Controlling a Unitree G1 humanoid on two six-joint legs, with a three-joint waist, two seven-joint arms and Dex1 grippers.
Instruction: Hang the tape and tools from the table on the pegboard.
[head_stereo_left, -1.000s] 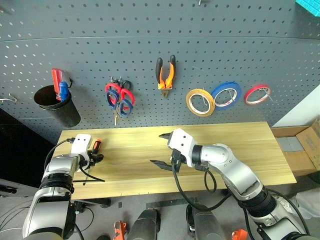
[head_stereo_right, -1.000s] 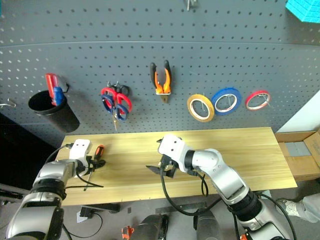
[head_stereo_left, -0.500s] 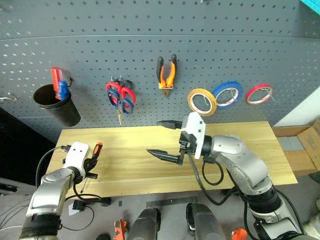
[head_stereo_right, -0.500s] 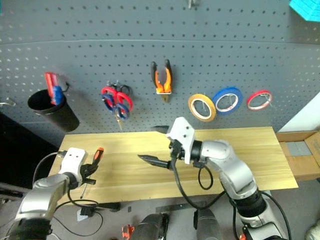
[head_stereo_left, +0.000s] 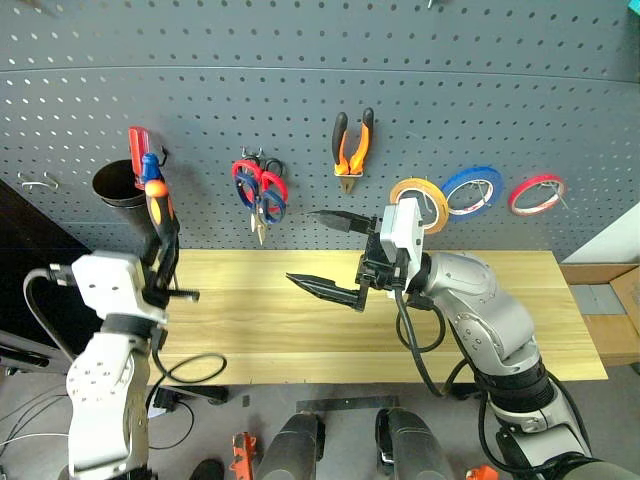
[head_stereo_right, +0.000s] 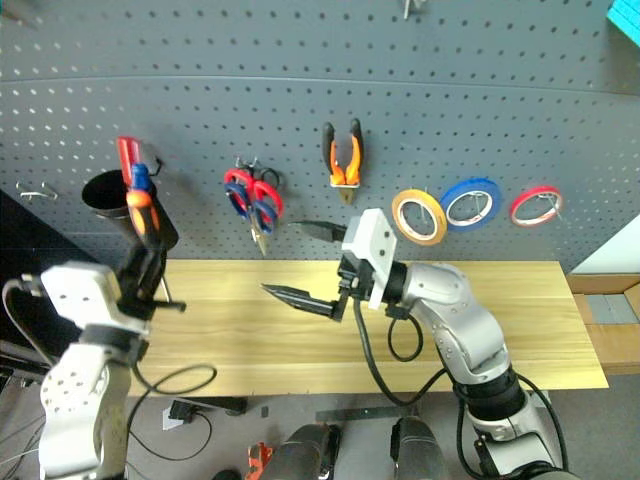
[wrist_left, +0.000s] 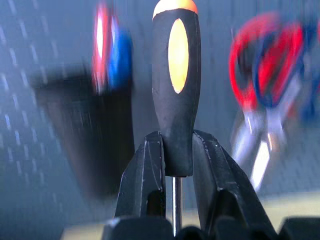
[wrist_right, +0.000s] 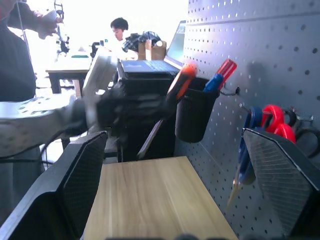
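at left of the frame, the screwdriver (head_stereo_left: 158, 205) is clamped upright in the left gripper (head_stereo_left: 160, 262), beside the black cup (head_stereo_left: 121, 186) on the pegboard (head_stereo_left: 300, 60); the right gripper (head_stereo_left: 325, 254), centre, is spread wide, empty, above the table (head_stereo_left: 520, 330).

Both arms are built of rounded silver-grey metal segments joined by black collars. Each ends in a boxy white wrist housing, and from it springs a tool of two long black fingers that taper to points: the left tool (head_stereo_left: 160, 235) and the right tool (head_stereo_left: 322, 252). The inner faces of the right fingers (wrist_right: 280, 187) carry a fine cross-hatched grip pattern. Black cables loop loosely beside each forearm, running from the wrist housings back along the arms.
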